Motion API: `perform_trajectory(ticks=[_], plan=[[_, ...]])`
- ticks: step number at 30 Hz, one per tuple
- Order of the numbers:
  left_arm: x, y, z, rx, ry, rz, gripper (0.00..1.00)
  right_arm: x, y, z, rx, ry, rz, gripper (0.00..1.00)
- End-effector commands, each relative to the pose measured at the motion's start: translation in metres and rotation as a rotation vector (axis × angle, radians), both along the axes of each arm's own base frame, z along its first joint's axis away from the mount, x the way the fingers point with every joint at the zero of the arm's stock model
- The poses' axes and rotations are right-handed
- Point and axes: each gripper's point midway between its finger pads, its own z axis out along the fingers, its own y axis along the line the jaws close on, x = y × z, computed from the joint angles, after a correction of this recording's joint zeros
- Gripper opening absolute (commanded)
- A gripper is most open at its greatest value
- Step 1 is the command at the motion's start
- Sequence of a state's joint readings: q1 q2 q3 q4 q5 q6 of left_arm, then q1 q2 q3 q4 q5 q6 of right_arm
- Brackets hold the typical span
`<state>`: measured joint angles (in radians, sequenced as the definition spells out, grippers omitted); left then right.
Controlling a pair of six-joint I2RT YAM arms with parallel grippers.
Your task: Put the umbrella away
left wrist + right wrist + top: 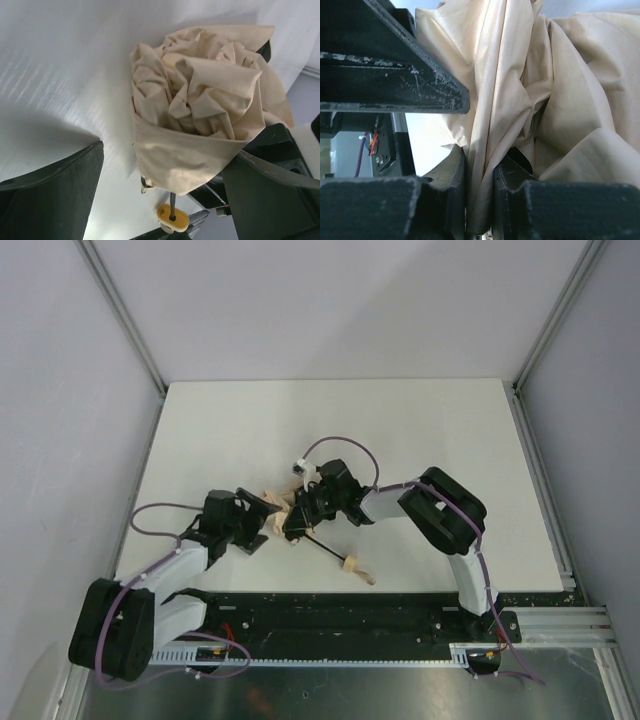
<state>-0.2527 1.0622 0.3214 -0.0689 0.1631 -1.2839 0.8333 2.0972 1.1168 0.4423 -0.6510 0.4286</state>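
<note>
The right end effector [480, 180] is clamped on a fold of the umbrella [200, 90], with the beige cloth nipped tight between its jaws. The left end effector [167, 150] is open, jaws wide apart. The bunched canopy sits between and just ahead of them, and seems to touch the right-hand one. The black shaft [322, 547] and handle [350, 563] trail behind the right end effector on the desk [400, 430]. I'd say the left should close around the whole bundle, not one loose fold, while the right holds firm.
</note>
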Motion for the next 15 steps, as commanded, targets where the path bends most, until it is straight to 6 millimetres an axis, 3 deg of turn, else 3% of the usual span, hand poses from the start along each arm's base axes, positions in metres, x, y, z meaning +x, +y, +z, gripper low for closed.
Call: perform_trajectory(ticks=[1,12,15], plan=[[0.010,0.003,-0.011,0.018,-0.015,0.040,0.99,-0.061,-0.056,-0.088,-0.268,0.377,0.018,0.00],[0.013,-0.011,-0.040,0.056,0.060,0.065,0.99,-0.061,-0.049,-0.071,-0.176,0.465,0.043,0.00],[0.016,-0.015,-0.043,0.073,0.057,0.051,0.93,-0.061,-0.046,-0.067,-0.156,0.469,0.047,0.00]])
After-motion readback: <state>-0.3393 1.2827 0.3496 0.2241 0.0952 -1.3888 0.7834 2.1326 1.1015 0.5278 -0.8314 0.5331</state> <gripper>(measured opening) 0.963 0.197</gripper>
